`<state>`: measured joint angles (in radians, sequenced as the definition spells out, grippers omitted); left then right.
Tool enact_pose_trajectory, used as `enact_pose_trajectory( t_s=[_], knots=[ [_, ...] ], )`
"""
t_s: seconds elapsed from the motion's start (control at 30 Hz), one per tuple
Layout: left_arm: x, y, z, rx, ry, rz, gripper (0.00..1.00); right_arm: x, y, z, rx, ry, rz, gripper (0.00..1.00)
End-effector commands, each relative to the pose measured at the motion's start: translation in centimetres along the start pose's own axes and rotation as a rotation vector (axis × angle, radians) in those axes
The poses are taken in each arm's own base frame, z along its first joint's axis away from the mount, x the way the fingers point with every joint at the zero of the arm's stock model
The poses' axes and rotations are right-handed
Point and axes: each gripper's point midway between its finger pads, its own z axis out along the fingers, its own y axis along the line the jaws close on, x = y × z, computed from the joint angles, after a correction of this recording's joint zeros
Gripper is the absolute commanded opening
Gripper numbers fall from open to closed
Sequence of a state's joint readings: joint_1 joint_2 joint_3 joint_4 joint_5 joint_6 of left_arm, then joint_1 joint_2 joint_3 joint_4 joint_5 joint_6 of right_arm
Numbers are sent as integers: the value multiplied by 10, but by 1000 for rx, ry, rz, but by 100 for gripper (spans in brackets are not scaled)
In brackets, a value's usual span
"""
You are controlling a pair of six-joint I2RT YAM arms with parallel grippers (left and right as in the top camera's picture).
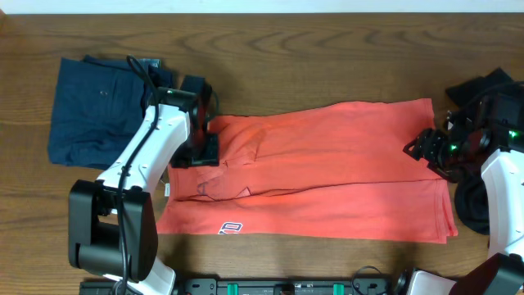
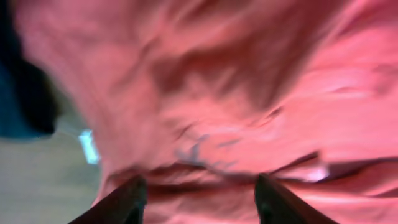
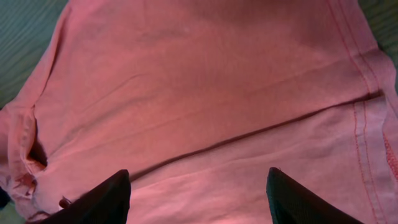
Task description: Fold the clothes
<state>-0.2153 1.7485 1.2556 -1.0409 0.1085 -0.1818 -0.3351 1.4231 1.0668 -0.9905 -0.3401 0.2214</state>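
Across the table (image 1: 327, 57) your coral T-shirt (image 1: 327, 176) lies as a long, soft, creased band, with bare wood above it. Your left gripper (image 2: 202, 186) is at its left end and your right gripper (image 3: 199, 177) at its right hem, both with jaws apart and empty. Your left wrist view is blurred. A folded navy garment (image 1: 94, 111) lies far left.

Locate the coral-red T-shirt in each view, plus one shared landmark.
Overhead: coral-red T-shirt spread wide across the centre of frame.
Left wrist: T-shirt fills the frame, blurred.
Right wrist: T-shirt fills most of the frame.
Shared landmark: fold edge across the shirt, clear overhead and right wrist, unclear left wrist.
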Motion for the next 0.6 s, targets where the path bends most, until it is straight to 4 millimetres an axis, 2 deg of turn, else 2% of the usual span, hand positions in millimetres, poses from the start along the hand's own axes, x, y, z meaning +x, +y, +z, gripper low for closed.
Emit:
enact_pose_trajectory(
  t_s=[0.0, 0.1, 0.37, 0.57],
  knots=[
    [-16, -36, -9, 147, -75, 82, 53, -5, 4, -2, -1, -16, -33, 68],
    [-28, -61, -1, 174, -153, 194, 51, -6, 4, -2, -2, -19, -34, 69],
    [-35, -114, 26, 202, -225, 351, 51, -6, 4, -2, -2, -18, -33, 69],
    [-41, -114, 42, 143, -231, 363, 51, -5, 4, -2, -1, -14, -32, 69]
  ],
)
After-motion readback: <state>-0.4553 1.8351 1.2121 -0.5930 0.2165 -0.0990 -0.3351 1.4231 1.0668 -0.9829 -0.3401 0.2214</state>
